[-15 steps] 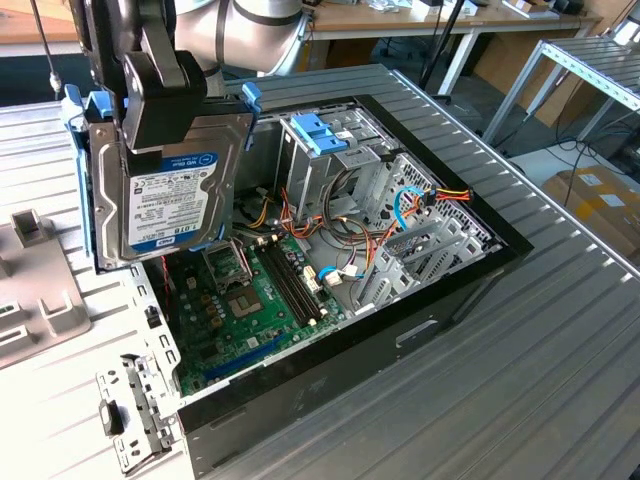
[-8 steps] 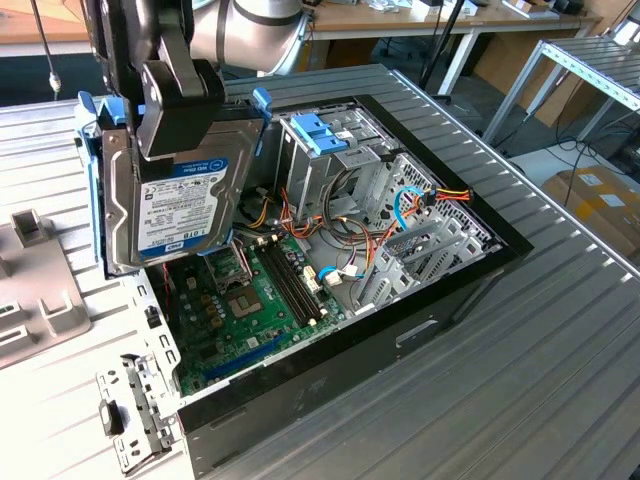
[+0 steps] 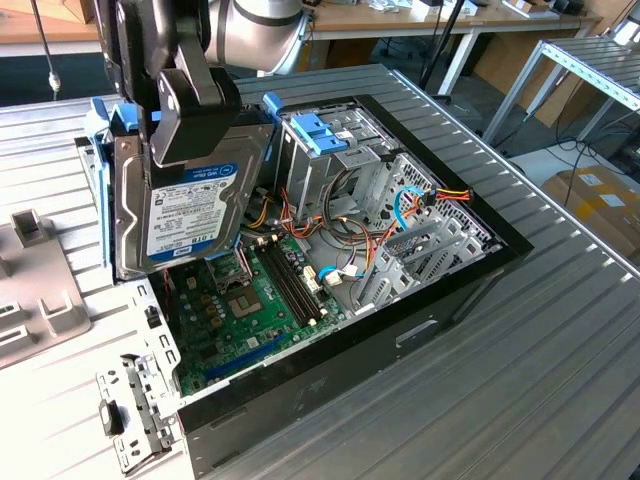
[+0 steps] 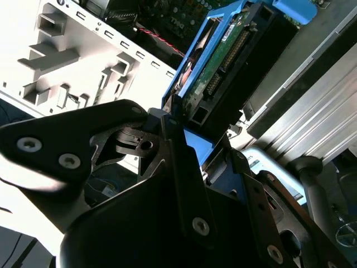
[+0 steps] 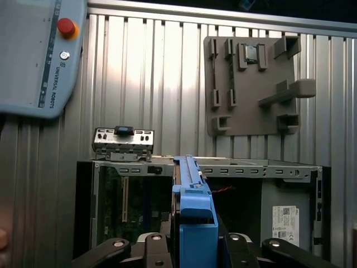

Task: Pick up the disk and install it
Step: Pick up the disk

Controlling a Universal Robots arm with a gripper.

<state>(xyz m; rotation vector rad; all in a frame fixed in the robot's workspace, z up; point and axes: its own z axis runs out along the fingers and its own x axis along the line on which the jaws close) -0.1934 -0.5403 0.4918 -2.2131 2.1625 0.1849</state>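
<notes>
The disk [image 3: 190, 205] hangs upright on its edge over the exterior view's left part of the open computer case [image 3: 400, 330]. Its labelled grey face shows inside a light-blue carrier frame. My gripper [image 3: 205, 125] is shut on the disk's upper edge from above. The first wrist view looks down the disk's blue frame edge [image 5: 195, 206], with black fingers [image 5: 148, 245] on either side of it, above the case's open bay. The second wrist view has the disk's green circuit-board side [image 4: 223, 61] beyond the black gripper body [image 4: 167, 184].
In the case lie a green motherboard [image 3: 240, 310], a metal drive cage with a blue latch [image 3: 325, 135] and coloured cables [image 3: 420, 200]. A grey fixture plate [image 5: 254, 84] and a teach pendant [image 5: 39, 56] rest on the ribbed table. A metal bracket [image 3: 125, 415] lies by the case.
</notes>
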